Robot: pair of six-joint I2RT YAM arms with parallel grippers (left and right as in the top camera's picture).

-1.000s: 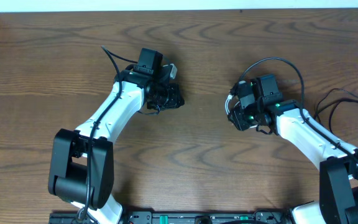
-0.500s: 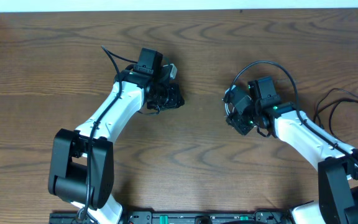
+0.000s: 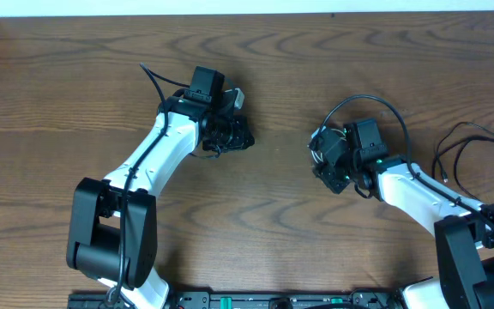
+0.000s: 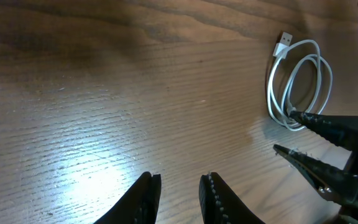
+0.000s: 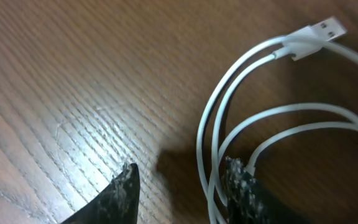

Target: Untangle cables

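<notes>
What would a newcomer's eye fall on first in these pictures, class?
Most striking is the white cable, coiled in loops on the wooden table with its flat plug end at the top, right beside the right hand, whose open fingers sit at the coil's lower edge. Next, the left hand hovers over bare wood to the left, slightly open and holding nothing.

Dark wood-grain surface (image 3: pixel 273 215) filling the view, a white strip along the far edge (image 3: pixel 230 7) — glare patch on the grain (image 4: pixel 98 174)
</notes>
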